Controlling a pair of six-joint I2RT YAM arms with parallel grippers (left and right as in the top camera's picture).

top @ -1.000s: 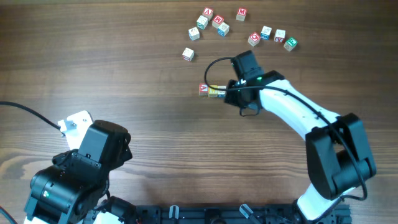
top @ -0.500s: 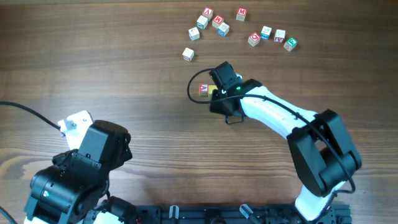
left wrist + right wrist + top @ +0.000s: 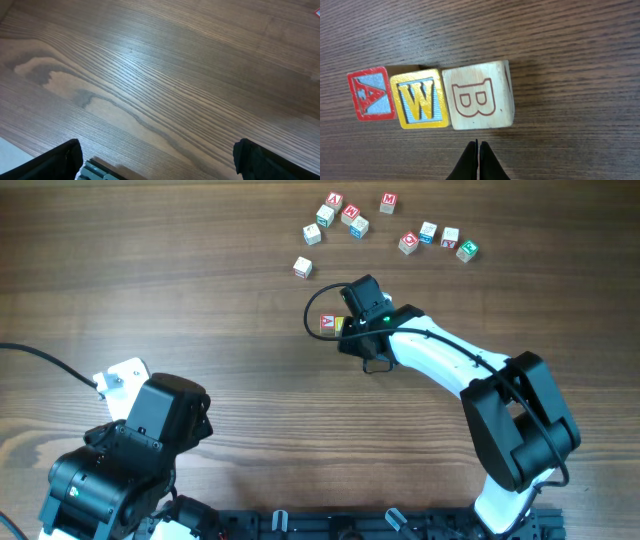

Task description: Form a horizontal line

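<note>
Three letter cubes lie side by side in a touching row in the right wrist view: a red-framed A cube [image 3: 369,94], a yellow-framed W cube [image 3: 420,99] and a pale cube with a red-outlined B [image 3: 479,95]. My right gripper [image 3: 478,149] is shut and empty, its tips just short of the row, near the B cube. In the overhead view the right gripper [image 3: 352,328] covers most of the row; only the red cube [image 3: 327,324] and a sliver of the yellow cube [image 3: 341,327] show. My left gripper [image 3: 160,160] is open and empty over bare wood.
Several loose letter cubes lie at the table's far side: one alone [image 3: 303,267], a cluster [image 3: 338,218], one red cube [image 3: 388,200] and a group to the right [image 3: 440,240]. The left arm [image 3: 130,450] is folded at the near left corner.
My right gripper has moved left along the row and now stands over the cubes. The row has not visibly shifted. The left arm has not moved.
</note>
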